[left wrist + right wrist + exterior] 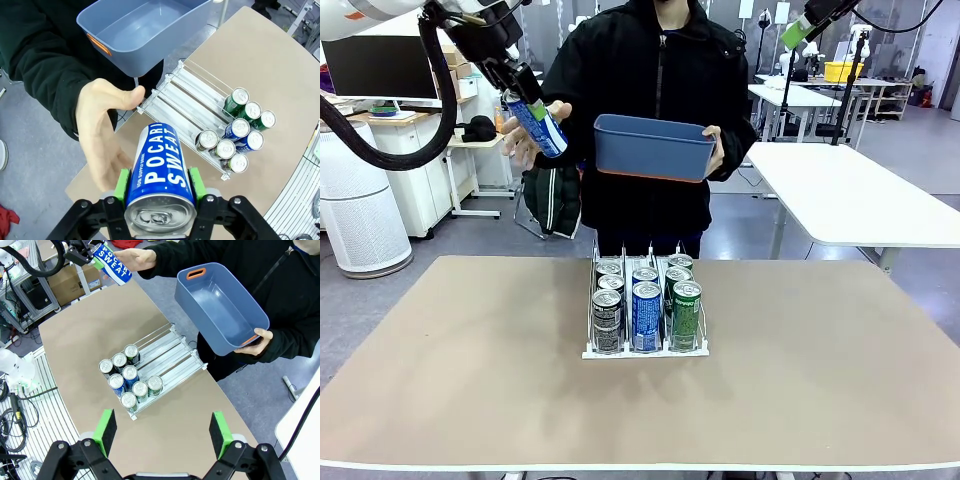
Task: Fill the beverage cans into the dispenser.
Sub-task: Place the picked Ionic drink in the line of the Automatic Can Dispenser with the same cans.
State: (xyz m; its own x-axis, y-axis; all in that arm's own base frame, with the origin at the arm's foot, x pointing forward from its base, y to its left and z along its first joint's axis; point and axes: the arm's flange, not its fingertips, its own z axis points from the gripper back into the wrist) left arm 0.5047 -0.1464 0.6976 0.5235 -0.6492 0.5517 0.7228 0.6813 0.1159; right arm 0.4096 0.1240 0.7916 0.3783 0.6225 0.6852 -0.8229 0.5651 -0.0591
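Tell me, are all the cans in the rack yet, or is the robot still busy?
Nearly done. Eight cans already stand in the dispenser, bunched at the robot's end. The left gripper is clamped on a blue can high above the table, beside the person's open hand. That can still has to go into a lane. The blue bin the person holds looks empty. The right gripper is open.

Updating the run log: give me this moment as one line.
left gripper: shut on blue can | right gripper: open | dispenser: eight cans | person: holds blue bin
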